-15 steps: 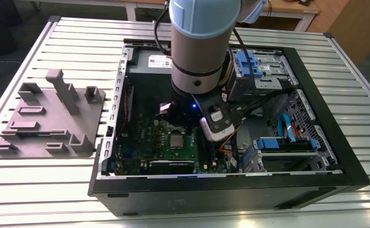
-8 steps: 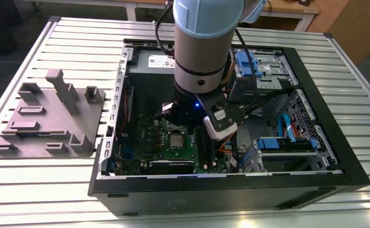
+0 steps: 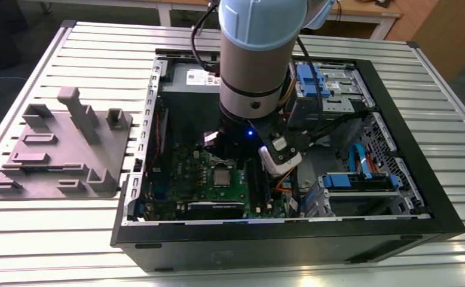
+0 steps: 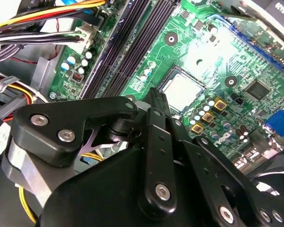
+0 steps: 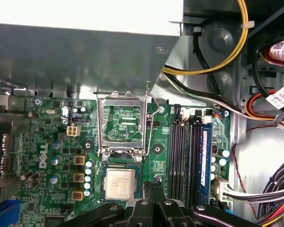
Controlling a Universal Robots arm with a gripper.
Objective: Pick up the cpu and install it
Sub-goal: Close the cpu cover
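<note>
In the exterior view's lower centre, the cpu (image 3: 220,177) sits seated in the motherboard (image 3: 186,170); the claw (image 4: 155,97), clenched and empty, hangs near it.

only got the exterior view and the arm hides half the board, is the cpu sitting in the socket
Observer: Yes. In the first wrist view the cpu lies flat inside the socket, metal top facing up.
Operator: is it latched down
Observer: No. The metal frame is swung open, away from the chip, so the cpu is uncovered.
Operator: holding anything right now
Observer: No. In the first wrist view the pincer is shut with nothing between its tips, which sit beside the socket and apart from the cpu.
</note>
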